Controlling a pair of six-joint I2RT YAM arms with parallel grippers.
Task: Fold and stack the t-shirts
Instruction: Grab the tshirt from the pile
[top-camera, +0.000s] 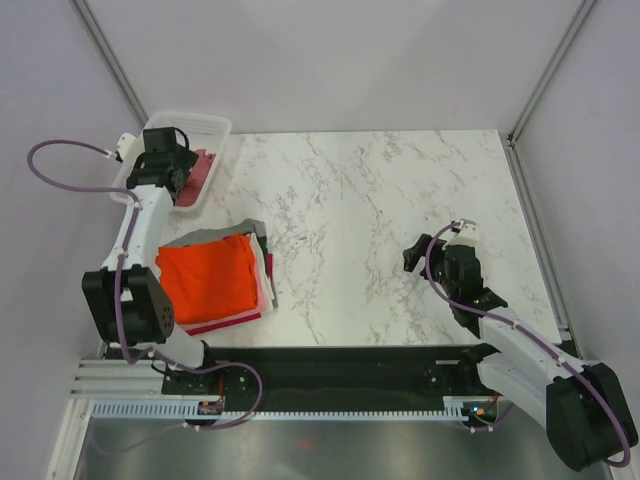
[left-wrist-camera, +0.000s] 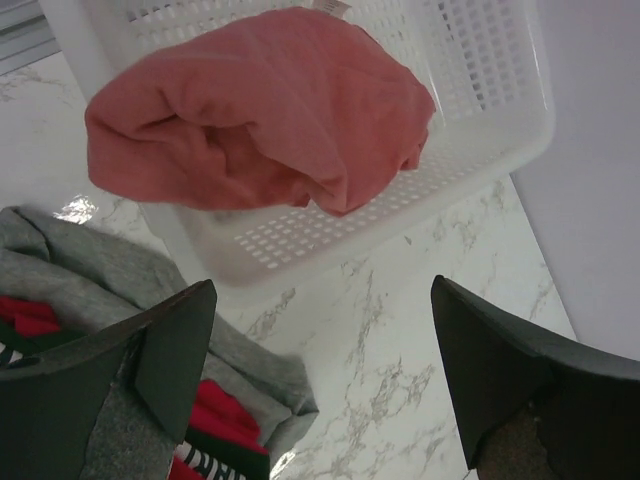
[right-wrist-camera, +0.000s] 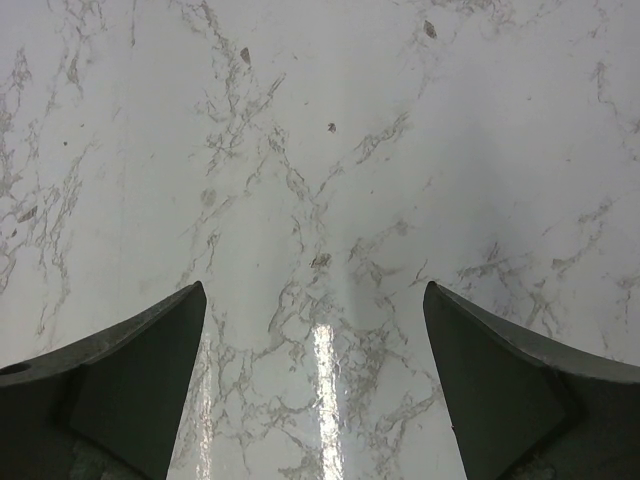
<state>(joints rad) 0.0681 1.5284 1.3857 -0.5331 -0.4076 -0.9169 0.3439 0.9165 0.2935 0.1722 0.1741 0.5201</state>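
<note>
Pink shirt (left-wrist-camera: 260, 110) lies bunched in the basket (left-wrist-camera: 500, 150). Left hand (left-wrist-camera: 322, 300) hangs spread near it. Right hand (right-wrist-camera: 312, 295) is spread over the bench (right-wrist-camera: 320, 130).

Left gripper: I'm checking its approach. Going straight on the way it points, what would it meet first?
Probably the pinkish-red t-shirt heaped over the white basket's near wall, or that wall just below; depth is unclear.
</note>
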